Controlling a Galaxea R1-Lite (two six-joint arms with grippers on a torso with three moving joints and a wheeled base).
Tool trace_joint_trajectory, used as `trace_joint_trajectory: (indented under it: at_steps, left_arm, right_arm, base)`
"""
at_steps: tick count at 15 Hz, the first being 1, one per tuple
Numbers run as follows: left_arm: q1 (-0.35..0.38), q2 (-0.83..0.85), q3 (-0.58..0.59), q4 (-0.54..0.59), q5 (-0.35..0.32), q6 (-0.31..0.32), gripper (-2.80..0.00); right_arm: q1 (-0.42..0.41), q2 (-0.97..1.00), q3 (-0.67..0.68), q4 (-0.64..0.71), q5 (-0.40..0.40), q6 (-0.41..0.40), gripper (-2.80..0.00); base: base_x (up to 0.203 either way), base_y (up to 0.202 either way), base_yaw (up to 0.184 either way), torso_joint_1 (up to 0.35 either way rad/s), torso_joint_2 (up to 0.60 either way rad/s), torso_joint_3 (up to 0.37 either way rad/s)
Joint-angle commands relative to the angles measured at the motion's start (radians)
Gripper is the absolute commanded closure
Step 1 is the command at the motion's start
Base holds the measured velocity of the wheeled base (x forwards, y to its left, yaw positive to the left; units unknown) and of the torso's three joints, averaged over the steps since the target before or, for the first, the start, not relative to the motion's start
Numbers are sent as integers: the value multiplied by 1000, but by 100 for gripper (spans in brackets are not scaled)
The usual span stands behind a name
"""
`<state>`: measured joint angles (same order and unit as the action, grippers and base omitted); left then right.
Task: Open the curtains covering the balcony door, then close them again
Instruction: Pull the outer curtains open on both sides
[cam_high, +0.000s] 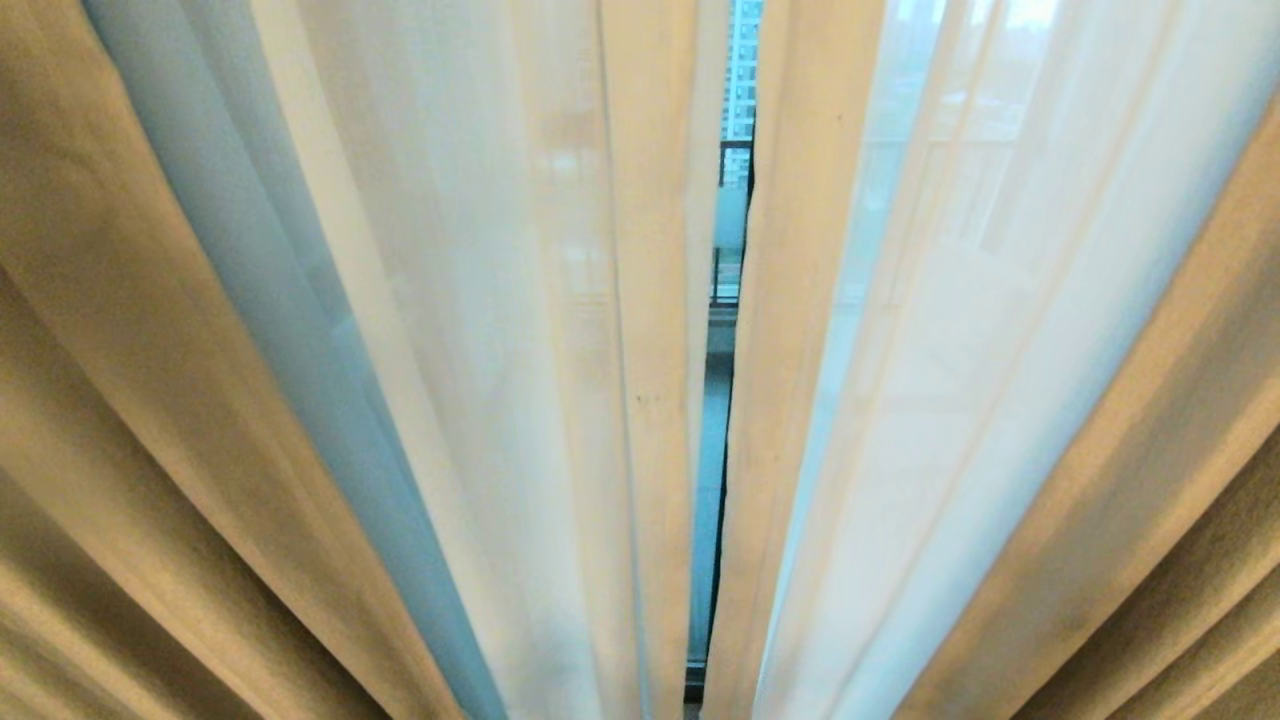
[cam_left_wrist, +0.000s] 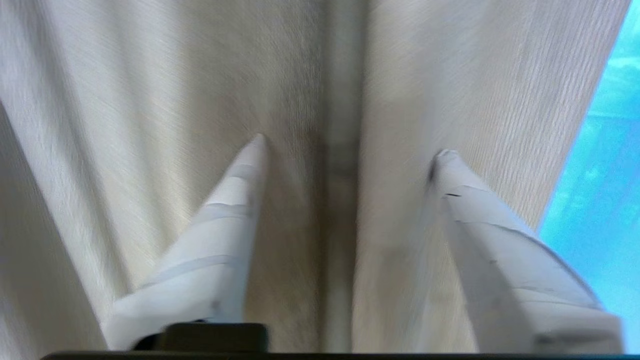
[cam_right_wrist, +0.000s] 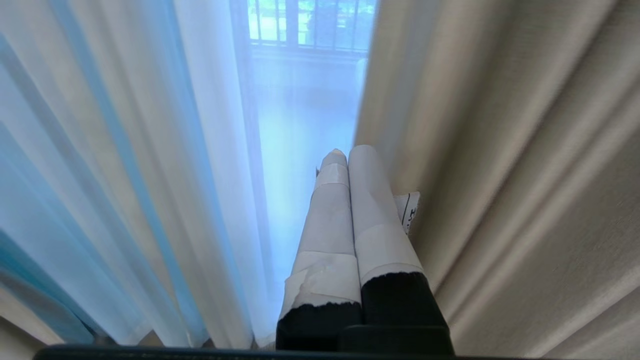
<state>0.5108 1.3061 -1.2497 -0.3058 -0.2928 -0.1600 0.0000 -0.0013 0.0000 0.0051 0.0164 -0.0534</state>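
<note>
The curtains fill the head view: cream-beige drapes (cam_high: 120, 400) at both sides, white sheers (cam_high: 500, 350) toward the middle. A narrow slit between the sheers shows the balcony door glass (cam_high: 715, 420). Neither arm appears in the head view. In the left wrist view my left gripper (cam_left_wrist: 352, 145) is open, its taped white fingers (cam_left_wrist: 225, 225) spread before a fold of beige drape (cam_left_wrist: 150, 100); whether they touch it I cannot tell. My right gripper (cam_right_wrist: 348, 150) is shut on nothing, between a sheer (cam_right_wrist: 150, 150) and a beige drape (cam_right_wrist: 500, 150).
Through the slit I see a balcony railing (cam_high: 733, 150) and a distant high-rise (cam_high: 742, 70). The right wrist view shows railing bars (cam_right_wrist: 310, 25) beyond the glass. Fabric folds crowd close on every side.
</note>
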Motion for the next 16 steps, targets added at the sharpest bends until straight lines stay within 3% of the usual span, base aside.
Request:
trace_joint_trajectory:
  at_steps: [1,10,11,16]
  left_arm:
    - [-9,-68,38,39,-1,-1,-280]
    - [-40,-302,293,82,1,-1,-280]
    - [-40,-315,309,82,1,-1,0]
    - [-77,-435,420,119,0,-1,0]
  right_arm:
    - [0,1,0,1,0,0,0]
    - [0,1,0,-1,0,0,0]
    - [0,1,0,1,0,0,0]
    - [0,1,0,1,0,0,0]
  base:
    - [0,0,0,0,0,0]
    - [0,0,0,0,0,0]
    - [0,0,0,0,0,0]
    - [0,0,0,0,0,0]
